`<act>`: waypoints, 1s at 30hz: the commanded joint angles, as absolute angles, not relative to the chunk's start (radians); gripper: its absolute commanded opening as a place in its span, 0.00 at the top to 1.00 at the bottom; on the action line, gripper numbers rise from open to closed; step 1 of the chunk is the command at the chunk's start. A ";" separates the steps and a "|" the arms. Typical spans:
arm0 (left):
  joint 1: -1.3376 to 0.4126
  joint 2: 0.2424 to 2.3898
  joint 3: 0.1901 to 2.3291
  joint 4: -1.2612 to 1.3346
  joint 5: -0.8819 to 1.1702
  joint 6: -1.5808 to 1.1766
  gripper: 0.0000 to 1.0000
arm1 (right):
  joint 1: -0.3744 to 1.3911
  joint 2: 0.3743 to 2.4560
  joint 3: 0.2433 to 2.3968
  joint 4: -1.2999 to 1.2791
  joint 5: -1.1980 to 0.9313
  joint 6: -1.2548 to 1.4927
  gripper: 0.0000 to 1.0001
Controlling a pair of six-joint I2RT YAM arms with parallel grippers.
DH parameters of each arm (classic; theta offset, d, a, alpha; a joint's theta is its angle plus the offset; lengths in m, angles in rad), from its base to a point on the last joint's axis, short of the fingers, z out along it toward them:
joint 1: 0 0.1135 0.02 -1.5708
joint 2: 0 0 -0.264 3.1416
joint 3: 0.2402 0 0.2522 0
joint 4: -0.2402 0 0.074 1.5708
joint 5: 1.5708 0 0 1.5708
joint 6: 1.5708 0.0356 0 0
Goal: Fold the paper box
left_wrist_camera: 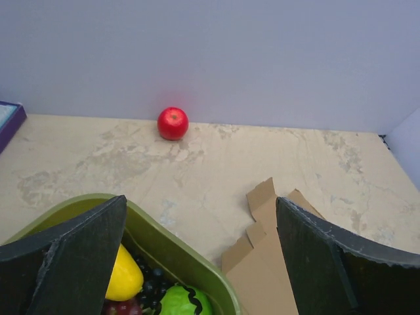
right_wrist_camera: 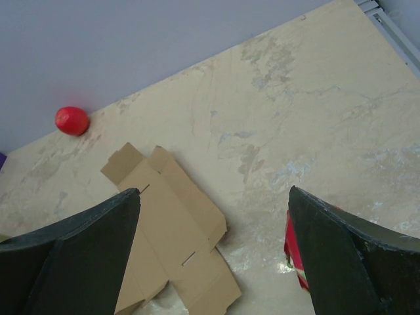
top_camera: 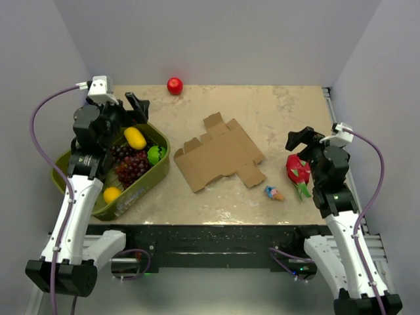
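**At table centre: paper box lying flat, unfolded**

Surface: table (top_camera: 289, 108) is beige with pale mottled, marble-like blotches. Plain pale grey walls (top_camera: 216, 39) close it in at the back and on both sides.

Paper box (top_camera: 220, 156): brown cardboard die-cut sheet, flaps spread out, flat on the table and set at a slant. Nothing is touching it.

Positions relative to the paper box:
- red apple (top_camera: 174, 86): beyond it, at the foot of the back wall, well apart.
- olive-green basket (top_camera: 141, 187): just to its left, holding a yellow fruit (top_camera: 134, 138), dark grapes (top_camera: 131, 164), a green item (top_camera: 154, 155) and an orange-yellow fruit (top_camera: 111, 194).
- red-and-green fruit (top_camera: 298, 169): to its right, near.
- small colourful toy (top_camera: 274, 192): off its near-right corner.

Left gripper (left_wrist_camera: 200, 216): jaws spread wide, nothing between them, raised over the basket on the box's left.

Right gripper (right_wrist_camera: 214, 197): jaws spread wide, nothing held, raised over the red-and-green fruit on the box's right.
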State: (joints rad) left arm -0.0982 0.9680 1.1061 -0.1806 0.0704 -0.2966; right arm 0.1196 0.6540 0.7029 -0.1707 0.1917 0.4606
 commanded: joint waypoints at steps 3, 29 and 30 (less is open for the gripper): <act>-0.104 0.994 1.078 -0.074 0.169 -0.342 0.00 | 0.120 0.653 0.781 -0.241 0.201 0.485 0.01; -0.305 1.000 0.896 -0.029 0.199 -0.163 0.05 | 0.482 0.994 0.716 -0.167 0.196 0.879 0.05; -0.307 1.003 0.894 -0.029 0.207 -0.163 0.05 | 0.497 1.005 0.697 -0.166 0.195 0.909 0.05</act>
State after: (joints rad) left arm -0.2970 0.9985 0.9009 -0.0685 0.1825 -0.1886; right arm 0.4580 0.9764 0.7322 -0.1932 0.1120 0.8059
